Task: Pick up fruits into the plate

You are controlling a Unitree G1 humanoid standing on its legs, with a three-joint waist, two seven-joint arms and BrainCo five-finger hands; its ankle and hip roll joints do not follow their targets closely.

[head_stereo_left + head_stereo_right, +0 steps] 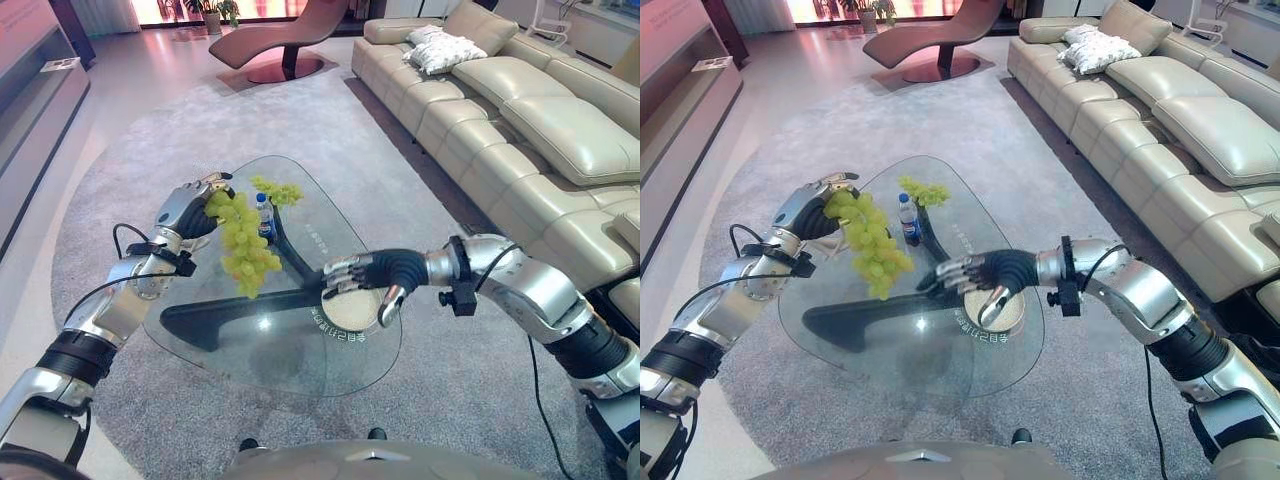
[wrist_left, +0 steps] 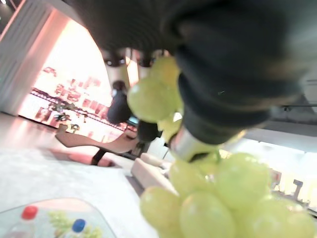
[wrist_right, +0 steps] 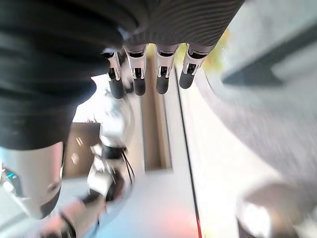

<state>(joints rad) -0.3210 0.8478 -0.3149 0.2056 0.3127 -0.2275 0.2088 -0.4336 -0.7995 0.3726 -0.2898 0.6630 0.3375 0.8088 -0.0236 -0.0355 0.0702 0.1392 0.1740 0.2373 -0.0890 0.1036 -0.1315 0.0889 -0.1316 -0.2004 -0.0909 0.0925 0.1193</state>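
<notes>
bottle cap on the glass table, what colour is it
Blue: the small bottle has a blue cap, seen best in the left eye view.

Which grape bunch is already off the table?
The larger green grape bunch, hanging from the left hand above the glass table. The smaller bunch lies on the glass by the water bottle.

Clear glossy glass table, shaggy grey rug, smooth leather sofa.
</notes>
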